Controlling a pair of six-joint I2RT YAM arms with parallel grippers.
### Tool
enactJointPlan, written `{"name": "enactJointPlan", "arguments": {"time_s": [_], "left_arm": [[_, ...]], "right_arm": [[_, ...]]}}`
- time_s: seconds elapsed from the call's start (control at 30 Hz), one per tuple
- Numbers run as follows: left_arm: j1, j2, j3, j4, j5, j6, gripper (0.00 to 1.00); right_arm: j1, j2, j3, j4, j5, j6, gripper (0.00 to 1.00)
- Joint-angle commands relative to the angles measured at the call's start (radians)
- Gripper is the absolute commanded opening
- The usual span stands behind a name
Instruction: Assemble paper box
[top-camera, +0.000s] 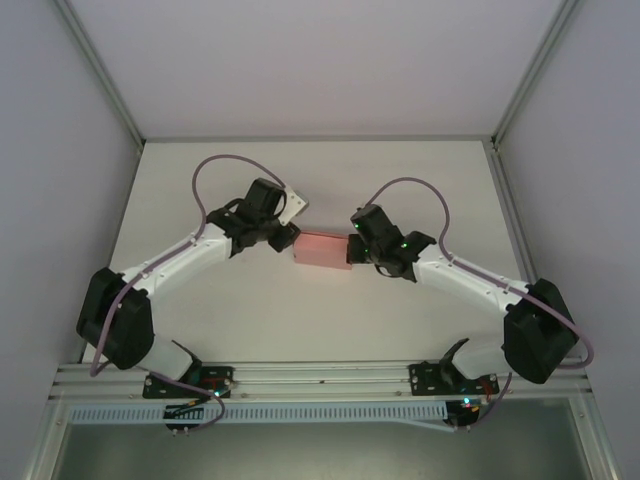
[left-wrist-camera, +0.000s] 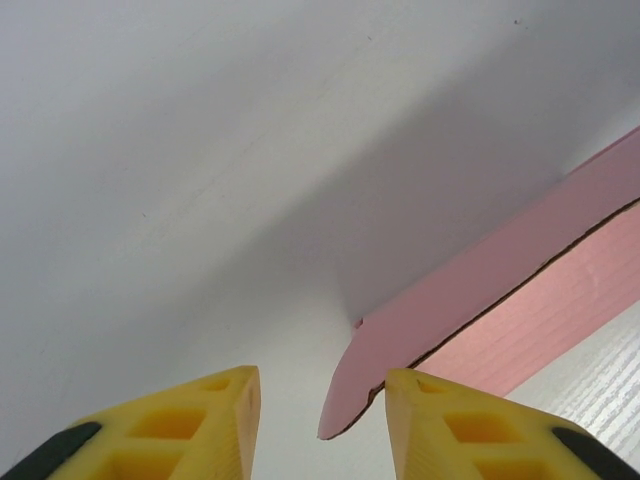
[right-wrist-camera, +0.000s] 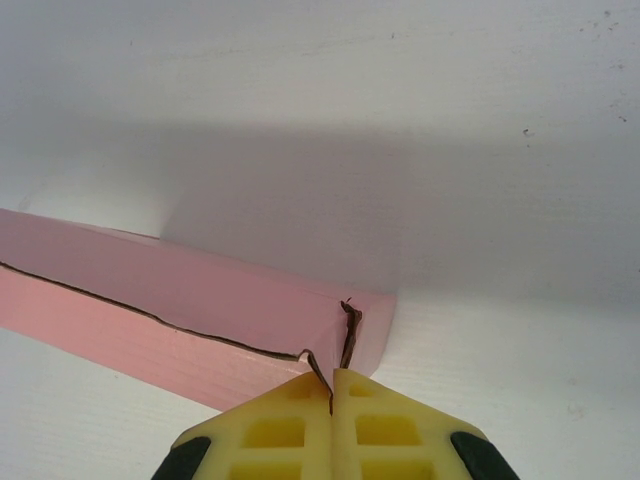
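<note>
Two arms, the left arm (top-camera: 165, 265) and the right arm (top-camera: 470, 280), rise from a rail at the near edge of the white table (top-camera: 300, 330) and lean inward toward each other over its middle. Between their tips lies the paper box (top-camera: 322, 250), a pale pink folded box set lengthwise from one arm to the other.

The right jaws are at the box's right end. In the right wrist view the two yellow fingertips (right-wrist-camera: 285, 425) are pressed together, with a thin edge of card at the box's (right-wrist-camera: 180, 290) end corner pinched in the seam.

The left jaws are at the box's left end and stand apart. In the left wrist view a rounded flap of the box (left-wrist-camera: 480, 300) pokes into the gap, nearer one yellow finger (left-wrist-camera: 450, 425) than the other; I cannot tell whether it touches.

Beyond the box, bare table runs to the far edge, where pale walls (top-camera: 300, 60) rise.
</note>
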Motion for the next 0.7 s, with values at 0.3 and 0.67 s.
{"name": "enactJointPlan", "arguments": {"time_s": [0.3,0.67], "left_arm": [[0.004,-0.026,-0.002,0.007,0.085,0.038,0.54],[0.021,-0.051,-0.054,0.015,0.176,0.078,0.55]], "right_arm": [[0.009,0.050,0.008,-0.137,-0.003,-0.003,0.00],[0.010,0.068,0.020,-0.145,-0.021,-0.020,0.00]]}}
